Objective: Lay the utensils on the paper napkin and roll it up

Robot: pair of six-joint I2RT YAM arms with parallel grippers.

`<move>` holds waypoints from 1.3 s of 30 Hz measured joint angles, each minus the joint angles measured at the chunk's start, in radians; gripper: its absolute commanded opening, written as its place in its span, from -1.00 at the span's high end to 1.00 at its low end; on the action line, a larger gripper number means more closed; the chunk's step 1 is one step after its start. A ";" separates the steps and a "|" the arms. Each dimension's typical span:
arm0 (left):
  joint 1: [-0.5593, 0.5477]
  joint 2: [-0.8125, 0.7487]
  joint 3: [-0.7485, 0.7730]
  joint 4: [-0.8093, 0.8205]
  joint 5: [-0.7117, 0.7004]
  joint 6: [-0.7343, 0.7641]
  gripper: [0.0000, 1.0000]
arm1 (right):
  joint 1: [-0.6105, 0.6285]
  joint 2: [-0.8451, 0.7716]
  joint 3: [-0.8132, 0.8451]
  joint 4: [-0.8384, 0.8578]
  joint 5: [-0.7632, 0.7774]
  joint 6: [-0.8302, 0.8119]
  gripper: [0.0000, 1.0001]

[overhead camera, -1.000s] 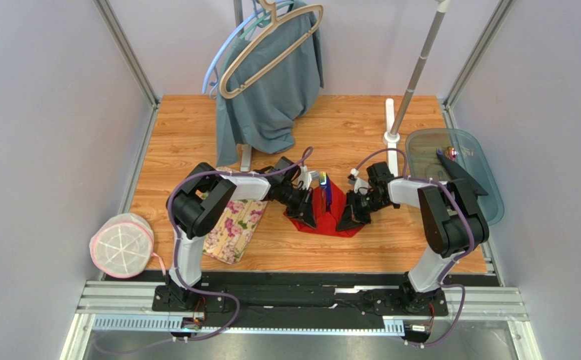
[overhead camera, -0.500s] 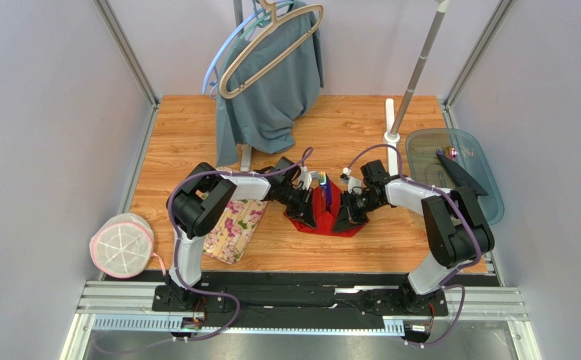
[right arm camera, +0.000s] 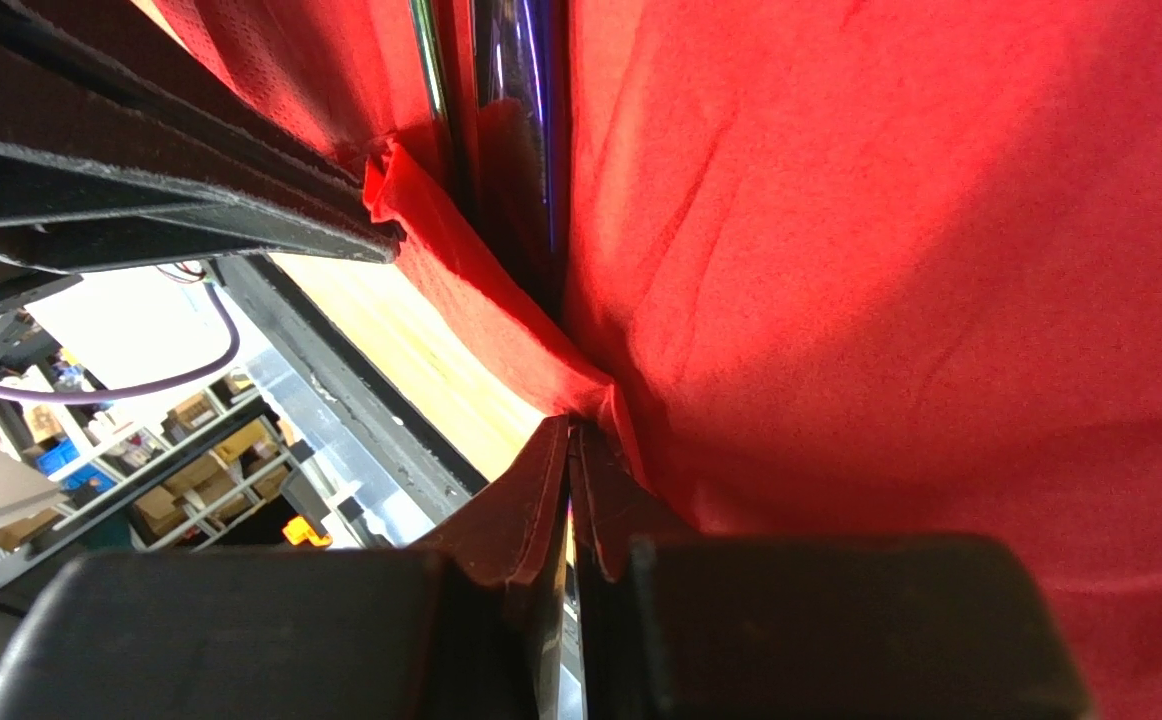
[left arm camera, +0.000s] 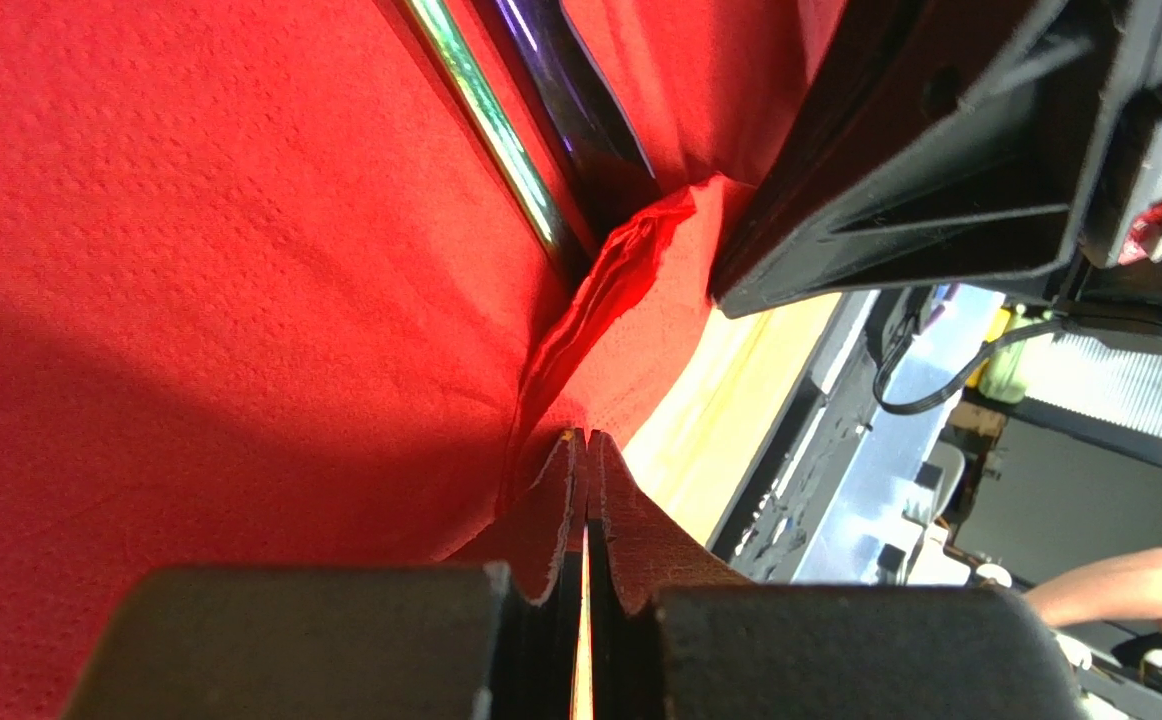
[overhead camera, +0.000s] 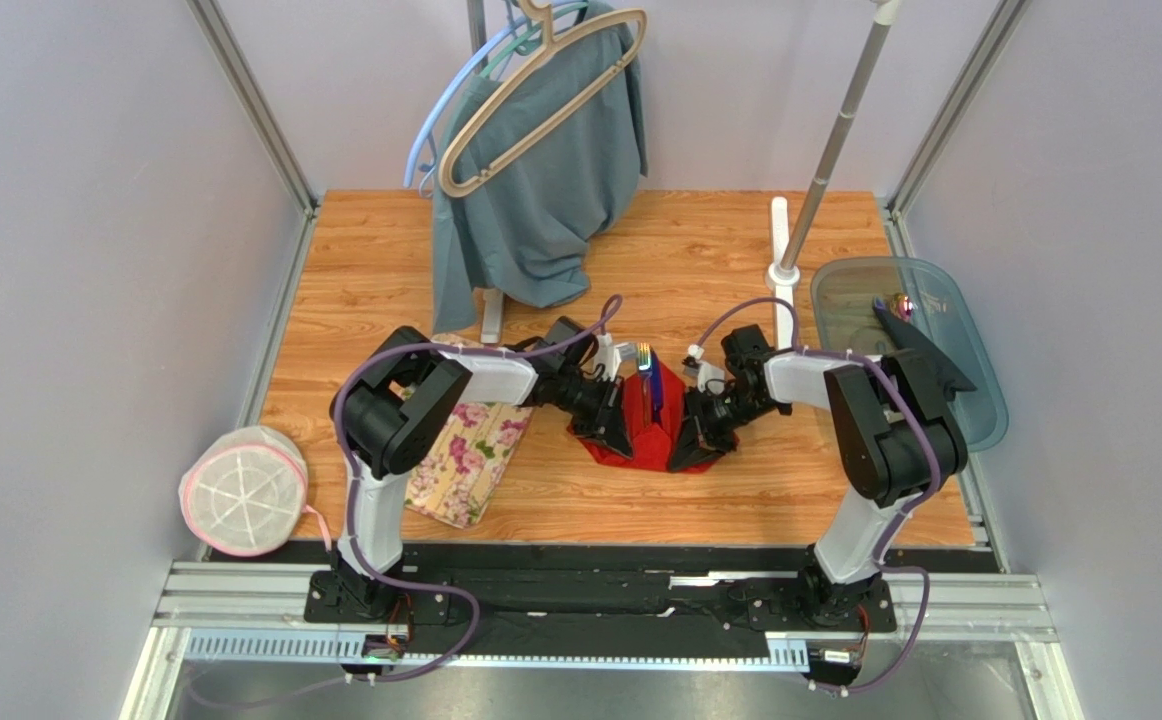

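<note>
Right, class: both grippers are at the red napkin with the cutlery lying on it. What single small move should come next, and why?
Probably the left gripper should let go of its pinched edge of the paper napkin and grip it afresh. Both jaws are shut on the same near edge, raised beside the cutlery, so the right one can hold it meanwhile.

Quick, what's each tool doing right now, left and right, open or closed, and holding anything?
The left tool is closed, pinching a fold of the paper napkin.
The right tool is closed, also pinching the paper napkin.
</note>
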 measured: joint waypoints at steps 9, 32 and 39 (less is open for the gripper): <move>0.002 -0.061 -0.134 0.316 0.073 -0.185 0.84 | -0.002 0.013 0.009 -0.006 -0.014 -0.003 0.87; 0.008 0.120 -0.056 0.614 0.087 -0.446 0.90 | -0.005 0.013 0.010 -0.008 -0.031 -0.011 0.84; 0.013 0.140 -0.056 0.591 0.072 -0.444 0.91 | -0.005 0.010 0.011 -0.015 -0.046 -0.011 0.74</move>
